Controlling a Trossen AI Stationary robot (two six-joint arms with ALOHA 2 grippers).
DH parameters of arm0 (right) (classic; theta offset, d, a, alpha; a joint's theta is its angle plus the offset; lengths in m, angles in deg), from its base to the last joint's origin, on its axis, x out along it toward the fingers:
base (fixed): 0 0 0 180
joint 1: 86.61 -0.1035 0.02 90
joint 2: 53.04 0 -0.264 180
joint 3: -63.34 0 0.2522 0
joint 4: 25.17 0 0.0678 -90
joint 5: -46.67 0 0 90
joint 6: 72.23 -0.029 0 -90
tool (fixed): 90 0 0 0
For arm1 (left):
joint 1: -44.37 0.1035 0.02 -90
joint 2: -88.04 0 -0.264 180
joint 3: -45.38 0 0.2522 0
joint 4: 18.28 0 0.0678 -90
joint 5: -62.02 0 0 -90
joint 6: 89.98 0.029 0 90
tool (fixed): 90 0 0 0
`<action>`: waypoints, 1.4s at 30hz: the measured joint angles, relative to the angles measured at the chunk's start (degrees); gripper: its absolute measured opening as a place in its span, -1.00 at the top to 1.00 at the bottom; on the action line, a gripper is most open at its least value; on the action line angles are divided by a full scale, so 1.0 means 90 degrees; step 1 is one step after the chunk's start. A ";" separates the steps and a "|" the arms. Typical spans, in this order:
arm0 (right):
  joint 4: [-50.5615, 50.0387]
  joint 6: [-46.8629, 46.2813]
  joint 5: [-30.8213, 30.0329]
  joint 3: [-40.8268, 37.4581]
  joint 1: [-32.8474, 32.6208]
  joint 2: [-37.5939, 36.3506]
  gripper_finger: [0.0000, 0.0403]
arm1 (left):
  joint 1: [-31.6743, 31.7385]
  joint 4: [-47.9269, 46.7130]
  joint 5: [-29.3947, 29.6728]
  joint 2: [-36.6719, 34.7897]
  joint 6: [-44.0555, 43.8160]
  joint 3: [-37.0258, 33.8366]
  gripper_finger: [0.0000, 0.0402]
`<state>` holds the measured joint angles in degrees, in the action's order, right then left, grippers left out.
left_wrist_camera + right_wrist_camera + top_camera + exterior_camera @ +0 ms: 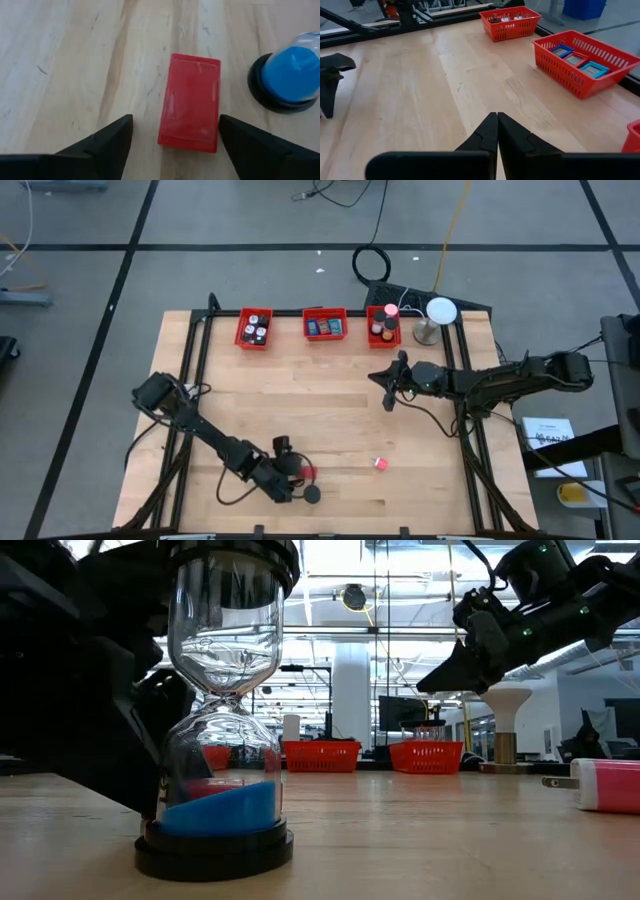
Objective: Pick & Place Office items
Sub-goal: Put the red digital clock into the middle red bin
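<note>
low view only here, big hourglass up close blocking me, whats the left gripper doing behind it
Observer: The left gripper is open, its fingers either side of a red block lying flat on the table.
Operator: touching it yet
Observer: Not on both sides, the left wrist view shows bare wood between the left finger and the block, but the right finger is right up at its edge.
Operator: and the right gripper
Observer: The right gripper is shut and empty, above bare table in front of the red bins.
</note>
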<state>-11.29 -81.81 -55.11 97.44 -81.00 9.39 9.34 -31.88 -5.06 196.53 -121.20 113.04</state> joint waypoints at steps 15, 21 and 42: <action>0.0039 -0.0011 -0.0008 0.0000 -0.0112 0.0001 0.98 | 0.0418 -0.1182 0.0128 -0.0806 0.0103 -0.0006 0.21; 0.0071 0.0175 -0.0013 0.0000 -0.0112 0.0002 0.98 | 0.1458 -0.1589 0.0450 -0.1989 0.0871 -0.0274 0.21; 0.0125 0.0498 -0.0027 0.0000 0.0172 0.0002 0.98 | 0.7803 -0.0183 -0.3526 -0.1242 0.5371 0.0814 0.21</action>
<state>-10.17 -77.34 -55.36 97.44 -79.45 9.41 79.57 -33.53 -36.80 185.35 -72.86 120.37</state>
